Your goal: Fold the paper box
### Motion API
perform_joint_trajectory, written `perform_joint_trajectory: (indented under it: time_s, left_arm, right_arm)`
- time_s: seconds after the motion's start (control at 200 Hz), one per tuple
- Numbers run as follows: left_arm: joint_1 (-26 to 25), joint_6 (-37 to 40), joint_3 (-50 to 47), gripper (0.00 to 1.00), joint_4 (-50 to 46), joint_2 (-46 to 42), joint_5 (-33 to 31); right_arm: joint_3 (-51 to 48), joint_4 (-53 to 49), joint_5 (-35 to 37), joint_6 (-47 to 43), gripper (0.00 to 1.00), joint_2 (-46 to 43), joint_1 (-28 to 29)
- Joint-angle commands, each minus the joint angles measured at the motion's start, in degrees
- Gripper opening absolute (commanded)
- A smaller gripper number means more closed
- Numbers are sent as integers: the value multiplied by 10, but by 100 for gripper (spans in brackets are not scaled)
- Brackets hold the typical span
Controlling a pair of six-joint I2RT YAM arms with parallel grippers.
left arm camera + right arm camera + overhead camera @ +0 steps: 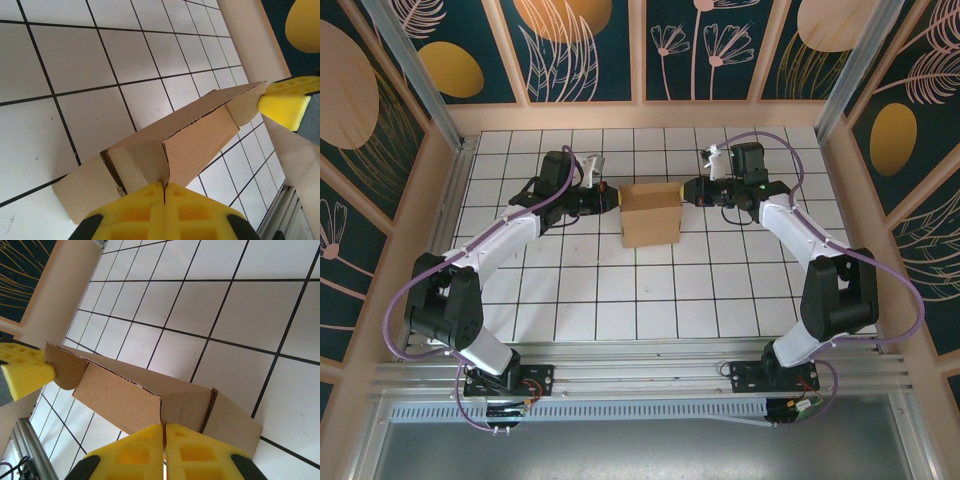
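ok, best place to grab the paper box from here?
Probably the end walls of the paper box, one arm per end, coming in level from left and right. Its body looks too wide to span, while those walls stand upright and thin. The left gripper and right gripper sit there now, shut.

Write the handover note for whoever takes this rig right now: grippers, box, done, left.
Left gripper: shut, tips against the paper box at its left end.
Right gripper: shut, tips against its right end.
Box: mid-way across the table, between both grippers.
Done: cardboard is already box-shaped, walls up.
Left: a seam gapes near each end; probably press the flaps home, then back off.
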Motion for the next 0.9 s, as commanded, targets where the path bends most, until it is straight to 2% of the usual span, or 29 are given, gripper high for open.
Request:
perform_joint_trajectory:
  time_s: [0.0,0.32,0.681,0.811,0.896]
  left_arm:
    - [-6,-1,-13,0,12,1,12]
    - [-6,7,-49,0,-1,-13,-17]
    - [-9,-2,-89,0,10,-36,-17]
    - [-12,-8,-87,14,21,-44,-10]
    - [-13,-14,-87,19,24,-51,-10]
  right_arm:
    - [-12,-27,-6,-14,9,-9,15]
    - [-12,-29,-7,-15,10,-12,15]
    - [-51,-13,-5,-9,11,-37,15]
    - [-54,-7,-4,2,13,-43,15]
    - [-56,-5,1,4,20,-52,15]
